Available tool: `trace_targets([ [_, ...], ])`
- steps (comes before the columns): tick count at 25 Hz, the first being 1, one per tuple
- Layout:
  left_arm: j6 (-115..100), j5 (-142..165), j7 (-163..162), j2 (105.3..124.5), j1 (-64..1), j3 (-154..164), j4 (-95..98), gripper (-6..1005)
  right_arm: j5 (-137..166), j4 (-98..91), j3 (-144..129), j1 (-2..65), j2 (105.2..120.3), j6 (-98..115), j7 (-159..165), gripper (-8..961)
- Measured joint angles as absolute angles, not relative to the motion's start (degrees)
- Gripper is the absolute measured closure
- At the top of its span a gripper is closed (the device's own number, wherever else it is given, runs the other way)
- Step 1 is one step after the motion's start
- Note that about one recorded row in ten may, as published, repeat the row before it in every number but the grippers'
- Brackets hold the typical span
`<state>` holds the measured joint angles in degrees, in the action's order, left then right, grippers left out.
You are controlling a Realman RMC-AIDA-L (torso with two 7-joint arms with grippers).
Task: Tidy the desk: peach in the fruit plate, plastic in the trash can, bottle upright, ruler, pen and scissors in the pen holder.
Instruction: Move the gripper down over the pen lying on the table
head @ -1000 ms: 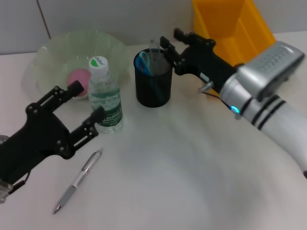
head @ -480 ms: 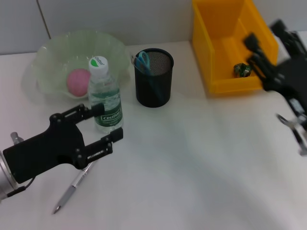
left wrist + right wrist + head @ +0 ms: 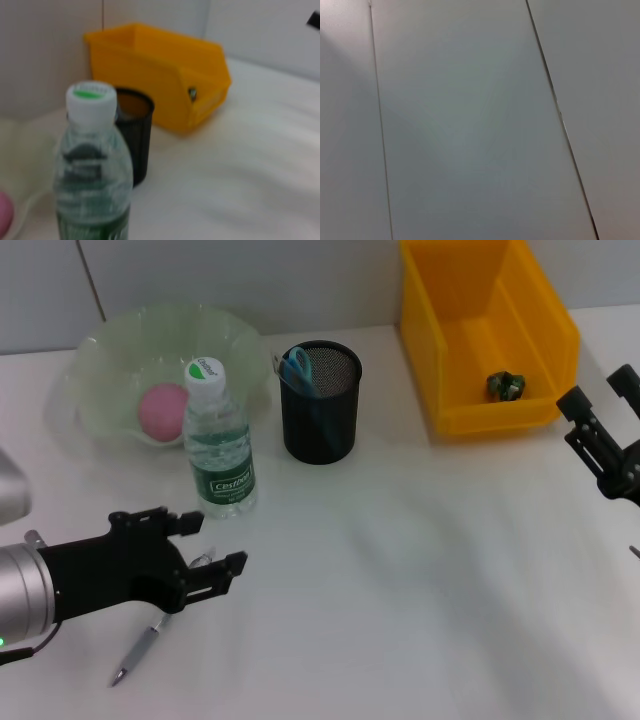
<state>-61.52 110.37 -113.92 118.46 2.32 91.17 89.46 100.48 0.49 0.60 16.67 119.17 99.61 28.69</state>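
One upright bottle (image 3: pixel 220 443) (label reads roughly "Cestbon") beside pen holder (image 3: pixel 320 403).

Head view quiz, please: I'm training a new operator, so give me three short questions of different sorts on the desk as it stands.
1. True or false: the water bottle stands upright.
2. Which task item lies on the desk, not yet in the pen holder? A) scissors B) pen C) peach
3. Fill in: the plastic scrap lies in the yellow ____.

Key: 1 true. 2 B: the pen lies under the open left pincer; the scissors are in the holder, the peach in the fruit plate. 3 bin. The right pincer is open at the desk's right edge.
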Motion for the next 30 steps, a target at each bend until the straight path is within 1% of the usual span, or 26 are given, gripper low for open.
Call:
trace_targets([
  [1,-61.52,110.37,-113.92,118.46,2.32,91.17,89.46,306,100.56,0.49,0.59,16.64,119.17,99.28,28.69,224],
  [3,-64.95,130.80,-134.79,118.49,0.24,95.15,97.06,306,100.78,0.47,0.57,16.62,119.17,98.89,28.70,224],
  [6,-67.45,139.21,-142.83,118.53,-1.08,97.45,99.37,306,100.89,0.45,0.41,16.63,119.17,98.48,28.72,224],
  [7,-70.79,143.43,-148.26,118.54,-3.14,98.53,99.98,306,100.90,0.43,0.23,16.75,119.17,98.04,28.73,224],
  [8,-70.79,143.43,-148.26,118.54,-3.14,98.53,99.98,306,100.90,0.43,0.23,16.75,119.17,98.04,28.73,224],
  [12,-76.35,146.17,-154.10,118.59,-6.95,98.75,99.47,306,100.95,0.44,0.02,16.98,119.18,96.78,28.74,223],
  [20,-79.26,149.95,-158.93,118.74,-9.92,99.26,98.25,306,101.01,0.44,-0.07,16.93,119.18,96.66,28.73,223],
  [22,-79.33,151.48,-160.34,118.80,-12.30,99.89,94.59,306,101.01,0.44,-0.09,16.92,119.17,96.51,28.63,223],
  [30,-78.98,152.84,-161.31,118.84,-14.29,101.28,92.25,312,101.05,0.50,-0.56,16.89,119.24,95.93,28.63,223],
])
